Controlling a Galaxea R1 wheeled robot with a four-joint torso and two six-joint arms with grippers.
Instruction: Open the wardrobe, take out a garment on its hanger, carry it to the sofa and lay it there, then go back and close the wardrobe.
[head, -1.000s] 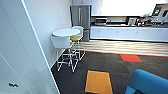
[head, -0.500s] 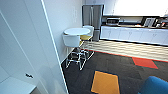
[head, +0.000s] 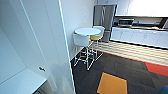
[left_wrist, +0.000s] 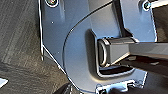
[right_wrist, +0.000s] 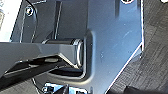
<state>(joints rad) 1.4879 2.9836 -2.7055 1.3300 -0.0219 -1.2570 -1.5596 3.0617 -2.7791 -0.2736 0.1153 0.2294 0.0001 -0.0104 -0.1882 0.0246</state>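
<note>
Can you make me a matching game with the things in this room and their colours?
Things:
1. round table
2. fridge
3. square carpet patch
4. the far stool's seat

Colours:
A. yellow
B. white
C. orange
D. silvery grey

Pairs: 1-B, 2-D, 3-C, 4-A

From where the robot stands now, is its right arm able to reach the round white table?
Probably not. The round white table stands well ahead beside the white wall, with a white stool in front of it and dark carpet between; no arm shows extended toward it.
</note>
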